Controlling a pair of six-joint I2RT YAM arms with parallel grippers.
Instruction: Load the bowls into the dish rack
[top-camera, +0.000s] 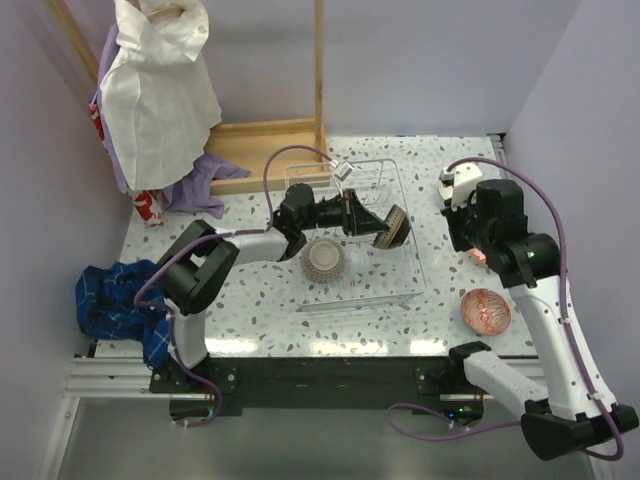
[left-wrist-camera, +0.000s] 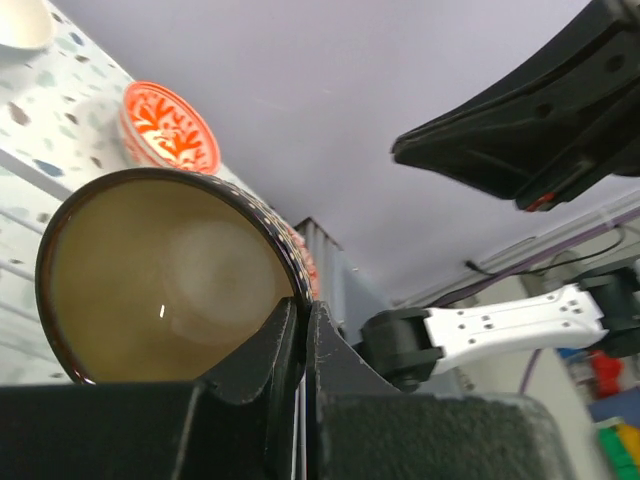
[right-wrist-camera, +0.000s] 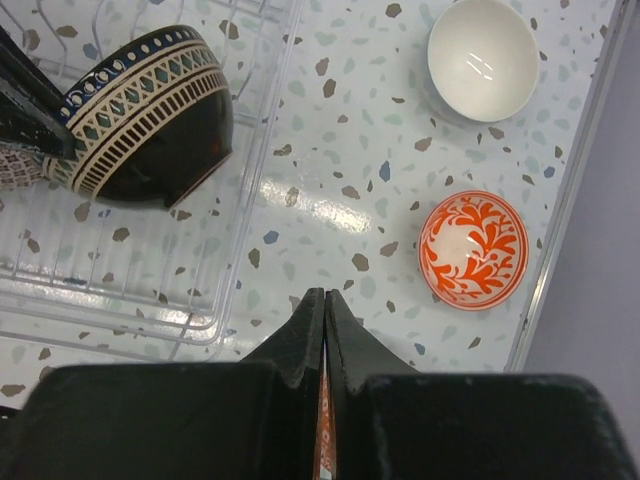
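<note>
The wire dish rack (top-camera: 400, 185) stands mid-table; it also shows in the right wrist view (right-wrist-camera: 150, 300). A pale patterned bowl (top-camera: 324, 262) lies in it. My left gripper (top-camera: 375, 228) is shut on the rim of a dark banded bowl (top-camera: 392, 228), held tilted over the rack. Its olive inside fills the left wrist view (left-wrist-camera: 160, 280), with the gripper (left-wrist-camera: 302, 310) on the rim. My right gripper (top-camera: 476, 245) (right-wrist-camera: 325, 300) is shut and empty, an orange bowl on the table showing between its fingers. Another orange bowl (top-camera: 486, 311) (right-wrist-camera: 472, 250) and a white bowl (right-wrist-camera: 483, 58) sit on the table right of the rack.
A wooden frame (top-camera: 320, 80) with a white cloth (top-camera: 160, 90) stands at the back left, purple cloth (top-camera: 205, 180) below it. A blue cloth (top-camera: 115, 300) lies at the table's left edge. The table's right edge (right-wrist-camera: 575, 200) runs close to the bowls.
</note>
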